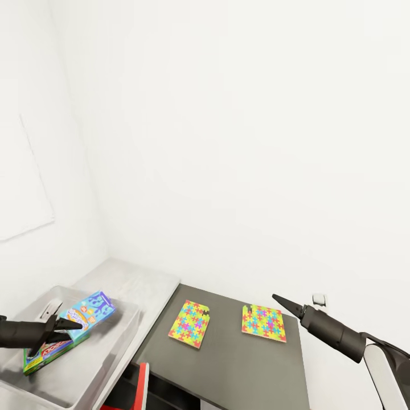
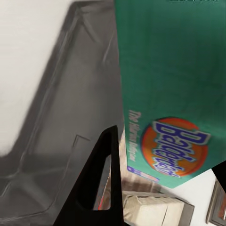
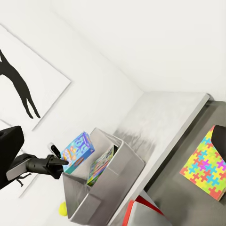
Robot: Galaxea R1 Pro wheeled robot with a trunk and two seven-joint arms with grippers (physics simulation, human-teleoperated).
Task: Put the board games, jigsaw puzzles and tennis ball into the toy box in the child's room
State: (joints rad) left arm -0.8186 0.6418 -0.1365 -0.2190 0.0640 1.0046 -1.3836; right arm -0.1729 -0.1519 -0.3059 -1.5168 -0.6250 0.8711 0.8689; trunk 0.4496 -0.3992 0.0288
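A blue board game point(image 1: 85, 316) is held tilted over the grey toy box point(image 1: 117, 343) on the pale table point(image 1: 145, 285), pinched between the fingers of the left gripper point(image 1: 67, 331). Two jigsaw puzzles point(image 1: 190, 323) point(image 1: 263, 323) are laid flat on the dark cabinet top point(image 1: 245, 364) beside it. The right gripper point(image 1: 281, 301) is raised near the second puzzle, its fingers spread open around nothing.

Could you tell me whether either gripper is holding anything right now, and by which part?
The left gripper holds the blue board game by its lower edge, tilted over the toy box. The right gripper holds nothing.
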